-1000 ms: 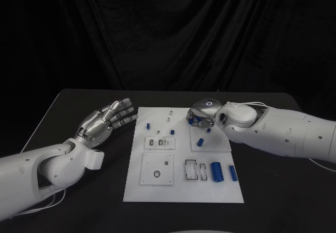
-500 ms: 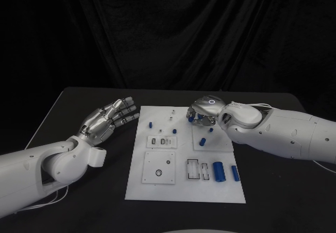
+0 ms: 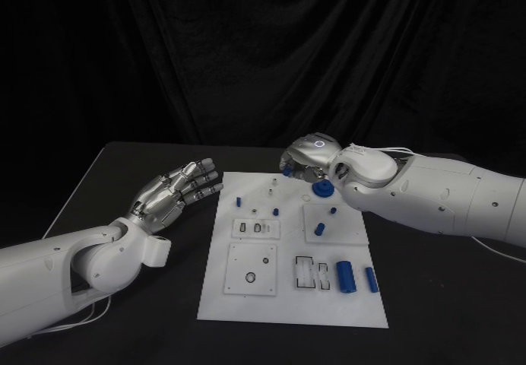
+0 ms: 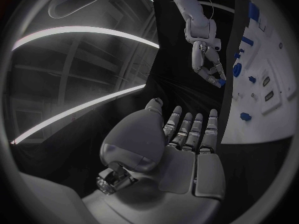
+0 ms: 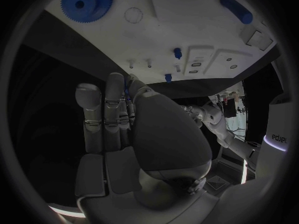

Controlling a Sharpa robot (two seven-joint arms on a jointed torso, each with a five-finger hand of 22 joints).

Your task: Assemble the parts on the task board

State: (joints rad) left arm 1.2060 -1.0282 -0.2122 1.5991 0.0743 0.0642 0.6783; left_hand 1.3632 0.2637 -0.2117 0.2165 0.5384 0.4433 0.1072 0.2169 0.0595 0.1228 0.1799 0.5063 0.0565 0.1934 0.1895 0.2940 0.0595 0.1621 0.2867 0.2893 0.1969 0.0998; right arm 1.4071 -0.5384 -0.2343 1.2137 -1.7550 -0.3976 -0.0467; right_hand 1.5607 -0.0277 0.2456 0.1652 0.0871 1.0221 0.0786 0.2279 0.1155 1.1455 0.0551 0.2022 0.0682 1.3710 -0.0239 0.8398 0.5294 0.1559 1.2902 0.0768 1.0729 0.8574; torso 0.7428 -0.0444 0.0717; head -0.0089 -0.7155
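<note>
The white task board [image 3: 287, 304] lies in the middle of the black table. My right hand [image 3: 307, 158] hovers over the board's far edge and pinches a small blue part [image 3: 287, 172] at its fingertips; the left wrist view shows that hand [image 4: 206, 59] and the part [image 4: 221, 82] too. A blue gear [image 3: 322, 189] lies flat on the board just beneath that hand, and appears in the right wrist view as the gear [image 5: 87, 1]. My left hand [image 3: 175, 190] is held left of the board, fingers straight and apart, holding nothing.
Small blue pegs [image 3: 238, 201] [image 3: 275, 212] stand on the board's far half, and a short blue piece [image 3: 319, 227] lies on a raised square. Two blue cylinders [image 3: 344, 275] [image 3: 371, 279] lie near the right edge, beside slotted plates [image 3: 309, 269].
My right hand has lifted off the board and drawn back toward its far edge, uncovering the blue gear on the board. The left hand has barely moved.
</note>
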